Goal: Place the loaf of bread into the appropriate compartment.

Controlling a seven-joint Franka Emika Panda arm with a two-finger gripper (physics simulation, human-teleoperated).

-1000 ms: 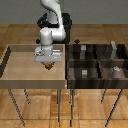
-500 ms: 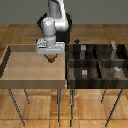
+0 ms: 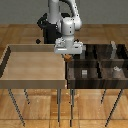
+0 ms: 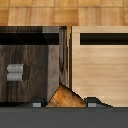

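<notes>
the gripper (image 3: 67, 55) hangs above the seam where the big light wooden tray (image 3: 10, 62) meets the dark brown divided bin (image 3: 75, 82), with the white arm (image 3: 67, 22) rising behind it toward the back of the scene. its jaws are closed in narrowly on the loaf of bread (image 3: 67, 57), a tiny tan-brown lump that shows just under the fingers in the exterior view, held clear of both containers.

in the wrist view the loaf of bread (image 4: 62, 97) sits as an orange-brown wedge between the two dark fingertips (image 4: 36, 103), each pressed to one side of it. beyond it the tray's pale floor (image 4: 100, 60) and the bin's streaked dark wood lie side by side, split by the bin's upright wall (image 4: 64, 55).

the compartment (image 3: 84, 74) with the small grey block (image 3: 84, 73) is the front cell of the bin nearest the tray, toward the exterior view's left end of the bin; the same block (image 4: 16, 72) lies on that cell's floor in the wrist view. a neighbouring front cell holds a small white object (image 3: 116, 70). both containers stand on thin metal legs (image 3: 60, 107) over a wooden floor (image 3: 100, 35).
</notes>
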